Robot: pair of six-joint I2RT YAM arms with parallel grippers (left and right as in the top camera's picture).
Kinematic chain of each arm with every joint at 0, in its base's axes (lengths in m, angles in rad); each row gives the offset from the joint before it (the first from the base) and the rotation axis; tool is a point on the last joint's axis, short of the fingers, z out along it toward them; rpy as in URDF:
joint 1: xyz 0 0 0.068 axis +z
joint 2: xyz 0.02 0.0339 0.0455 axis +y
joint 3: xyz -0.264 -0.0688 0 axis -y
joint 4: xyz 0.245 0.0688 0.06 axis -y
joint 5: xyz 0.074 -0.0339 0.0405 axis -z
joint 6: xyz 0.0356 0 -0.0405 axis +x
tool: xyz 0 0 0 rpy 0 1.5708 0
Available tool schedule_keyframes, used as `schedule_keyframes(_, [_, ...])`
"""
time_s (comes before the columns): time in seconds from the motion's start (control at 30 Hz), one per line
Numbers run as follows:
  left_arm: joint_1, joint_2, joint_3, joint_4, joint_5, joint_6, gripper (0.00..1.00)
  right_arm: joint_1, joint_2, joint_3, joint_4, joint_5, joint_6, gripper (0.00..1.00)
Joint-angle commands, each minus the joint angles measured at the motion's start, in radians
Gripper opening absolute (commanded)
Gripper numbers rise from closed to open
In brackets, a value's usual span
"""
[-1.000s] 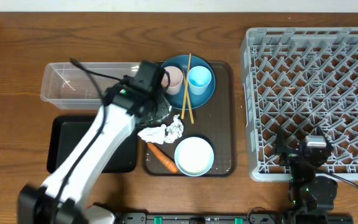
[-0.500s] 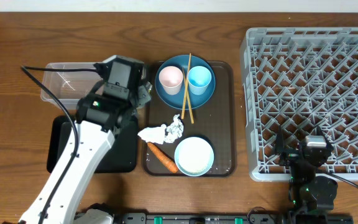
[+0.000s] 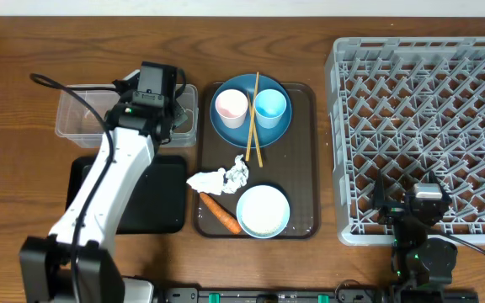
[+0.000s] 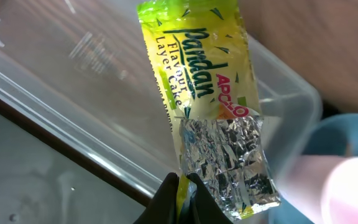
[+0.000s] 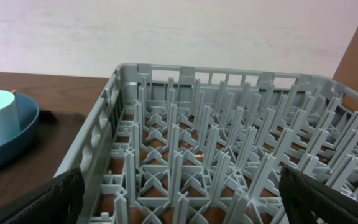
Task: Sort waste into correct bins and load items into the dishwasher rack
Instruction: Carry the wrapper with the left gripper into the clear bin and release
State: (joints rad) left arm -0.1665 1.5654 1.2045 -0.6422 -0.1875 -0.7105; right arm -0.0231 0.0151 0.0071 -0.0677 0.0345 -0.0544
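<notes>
My left gripper point(image 4: 183, 180) is shut on the edge of the yellow-green snack wrapper point(image 4: 197, 81), which hangs over the right end of the clear tub point(image 3: 82, 114). On the brown tray, the blue plate point(image 3: 268, 135) carries the pink cup point(image 3: 231, 107), the light-blue cup point(image 3: 270, 107) and the chopsticks point(image 3: 253, 126). The white napkin point(image 3: 221, 177), the carrot point(image 3: 219, 212) and the pale-blue bowl point(image 3: 263, 210) lie nearer the front. My right gripper point(image 5: 182, 196) stands open over the near edge of the grey dishwasher rack point(image 3: 428, 109).
The black tray point(image 3: 162, 206) lies in front of the clear tub, partly under my left arm. The brown serving tray point(image 3: 301, 210) sits between the bins and the rack. The rack's pegs point(image 5: 216, 155) rise right in front of my right fingers.
My left arm has swung left from above the brown tray to over the clear tub's right end, carrying the wrapper. The right arm has not moved.
</notes>
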Motion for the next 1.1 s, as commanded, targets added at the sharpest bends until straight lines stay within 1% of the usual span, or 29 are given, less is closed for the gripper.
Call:
schedule_keyframes(0.0, [0.032, 0.037, -0.009, 0.010, -0.019, -0.009, 0.08, -0.002, 0.000, -0.002, -0.003, 0.007, 0.016, 0.99])
schedule_keyframes(0.07, [0.047, 0.053, -0.009, 0.016, -0.019, -0.009, 0.08, -0.002, 0.000, -0.002, -0.003, 0.007, 0.016, 0.99])
schedule_keyframes(0.17, [0.063, 0.070, -0.009, 0.024, -0.019, -0.009, 0.17, -0.002, 0.000, -0.002, -0.003, 0.007, 0.016, 0.99])
schedule_keyframes(0.2, [0.066, 0.073, -0.009, 0.027, -0.019, -0.009, 0.17, -0.002, 0.000, -0.002, -0.004, 0.007, 0.016, 0.99])
schedule_keyframes(0.23, [0.067, 0.074, -0.009, 0.029, -0.019, -0.009, 0.25, -0.002, 0.000, -0.002, -0.003, 0.007, 0.016, 0.99])
schedule_keyframes(0.3, [0.066, 0.073, -0.009, 0.035, -0.019, -0.008, 0.45, -0.002, 0.000, -0.002, -0.003, 0.007, 0.016, 0.99])
schedule_keyframes(0.37, [0.066, 0.073, -0.009, 0.043, -0.019, -0.008, 0.55, -0.002, 0.000, -0.002, -0.003, 0.006, 0.016, 0.99])
schedule_keyframes(0.4, [0.066, 0.073, -0.008, 0.042, -0.019, -0.008, 0.63, -0.002, 0.000, -0.002, -0.003, 0.007, 0.016, 0.99])
schedule_keyframes(0.53, [0.066, 0.057, -0.008, 0.040, 0.020, 0.003, 0.68, -0.002, 0.000, -0.002, -0.003, 0.007, 0.016, 0.99])
schedule_keyframes(0.57, [0.066, 0.047, -0.007, 0.039, 0.047, 0.018, 0.68, -0.002, 0.000, -0.002, -0.003, 0.007, 0.016, 0.99])
schedule_keyframes(0.67, [0.064, -0.006, -0.007, 0.002, 0.186, 0.063, 0.69, -0.002, 0.000, -0.002, -0.003, 0.006, 0.016, 0.99])
schedule_keyframes(0.73, [0.059, -0.049, -0.007, -0.053, 0.262, 0.063, 0.69, -0.002, 0.000, -0.002, -0.004, 0.007, 0.016, 0.99])
schedule_keyframes(0.8, [0.048, -0.095, -0.008, -0.119, 0.302, 0.063, 0.69, -0.002, 0.000, -0.002, -0.004, 0.007, 0.016, 0.99])
schedule_keyframes(0.97, [0.003, -0.182, -0.008, -0.302, 0.308, 0.063, 0.69, -0.002, 0.000, -0.002, -0.003, 0.006, 0.016, 0.99])
schedule_keyframes(1.07, [-0.032, -0.195, -0.008, -0.392, 0.308, 0.063, 0.69, -0.002, 0.000, -0.002, -0.003, 0.007, 0.016, 0.99])
